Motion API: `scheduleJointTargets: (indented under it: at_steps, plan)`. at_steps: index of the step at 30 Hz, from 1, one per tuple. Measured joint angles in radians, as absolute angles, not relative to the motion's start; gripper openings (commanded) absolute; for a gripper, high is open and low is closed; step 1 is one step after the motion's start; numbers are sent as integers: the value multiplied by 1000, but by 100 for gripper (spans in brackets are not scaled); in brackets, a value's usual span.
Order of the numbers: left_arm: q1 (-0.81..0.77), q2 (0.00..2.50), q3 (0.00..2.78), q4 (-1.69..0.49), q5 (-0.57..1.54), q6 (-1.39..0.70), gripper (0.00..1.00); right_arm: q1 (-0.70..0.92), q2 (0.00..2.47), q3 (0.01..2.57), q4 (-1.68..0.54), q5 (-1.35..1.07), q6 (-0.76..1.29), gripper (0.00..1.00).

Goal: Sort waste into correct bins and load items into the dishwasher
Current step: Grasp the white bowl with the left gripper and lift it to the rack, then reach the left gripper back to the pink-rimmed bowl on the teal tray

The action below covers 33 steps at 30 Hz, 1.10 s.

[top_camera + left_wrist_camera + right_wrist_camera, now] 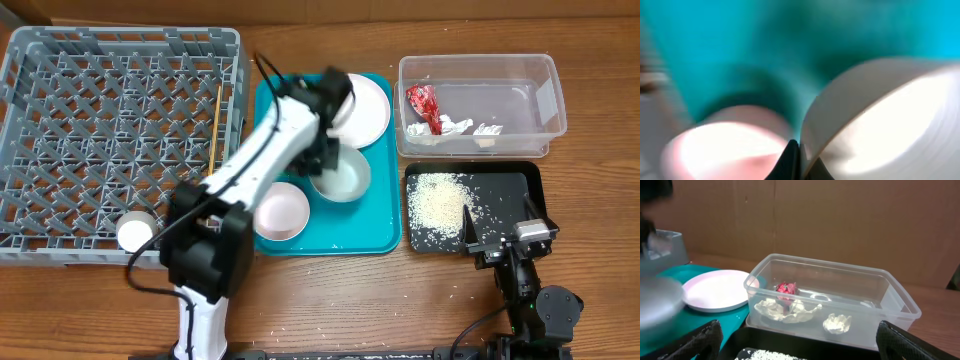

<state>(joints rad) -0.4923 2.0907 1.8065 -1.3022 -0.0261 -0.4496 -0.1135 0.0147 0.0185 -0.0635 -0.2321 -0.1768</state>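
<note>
My left gripper (328,152) reaches over the teal tray and is shut on the rim of the grey-green bowl (343,178). In the left wrist view the fingers (799,156) pinch the bowl's wall (875,120), with the small pink bowl (725,145) beside it. The pink bowl (281,212) and white plate (368,108) sit on the teal tray. The chopsticks (215,125) and white cup (135,232) are in the grey dish rack (60,60). The clear tub (545,90) holds the red wrapper (421,103) and white scraps (487,131). Rice (437,200) lies in the black tray (520,180). My right gripper (500,228) is open and empty.
The teal tray (375,235) lies between the rack and the bins. Loose rice grains (300,325) are scattered in the black tray. In the right wrist view the tub (890,287) and plate (715,291) lie ahead of the open fingers (805,350).
</note>
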Motion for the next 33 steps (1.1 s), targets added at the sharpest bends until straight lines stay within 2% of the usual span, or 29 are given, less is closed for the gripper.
scheduleJointTargets:
  at_steps: [4, 6, 12, 19, 25, 33]
  plan:
    - [-421, 2027, 2054, -1525, -329, -446, 4, -113, 15, 19, -64, -232, -176, 100]
    - [-371, 1948, 2111, -1592, -576, -447, 4, -113, 15, 19, -64, -232, -176, 100]
    - [-243, 1917, 2109, -1620, -942, -446, 4, -113, 15, 19, -64, -233, -176, 100]
    - [-150, 2072, 2045, -1548, -1077, -446, 4, -113, 15, 19, -64, -232, -176, 100]
    - [-151, 2209, 2040, -1523, -1108, -446, 4, -113, 15, 19, -64, -232, -177, 100]
    - [-188, 2248, 2039, -1583, -1131, -470, 4, -113, 15, 19, -64, -232, -177, 100]
